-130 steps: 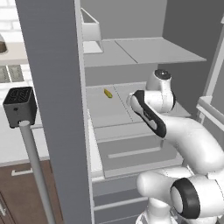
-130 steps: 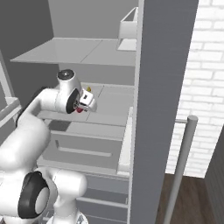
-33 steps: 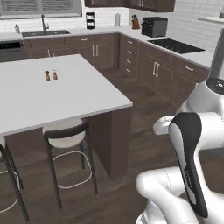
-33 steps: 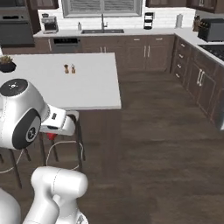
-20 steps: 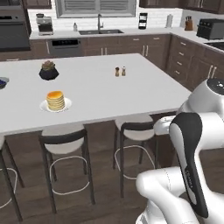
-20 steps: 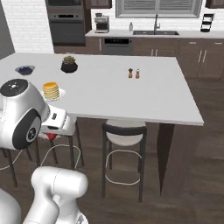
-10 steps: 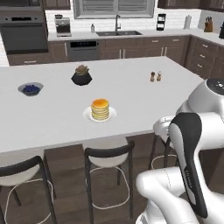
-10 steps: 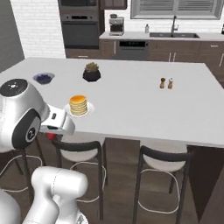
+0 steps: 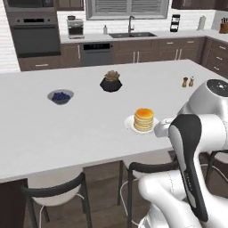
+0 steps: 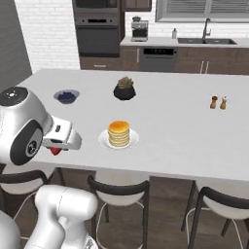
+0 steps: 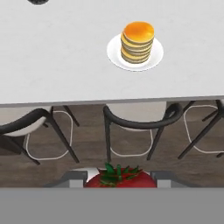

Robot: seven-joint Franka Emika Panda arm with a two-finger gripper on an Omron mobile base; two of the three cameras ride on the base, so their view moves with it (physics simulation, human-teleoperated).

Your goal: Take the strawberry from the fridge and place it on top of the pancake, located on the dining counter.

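One small red strawberry (image 11: 119, 177) sits pinched between the fingers of the two-finger gripper (image 10: 57, 148), apparently firmly, short of the near edge of the large white dining counter (image 9: 89, 133). Carrying is in hand; next, reach forward over the golden pancake stack (image 11: 137, 40) near that edge, then release.

The base now faces the dining counter (image 9: 89, 133) rather than the fridge; the pancake (image 10: 118, 133) sits nearer and more central.
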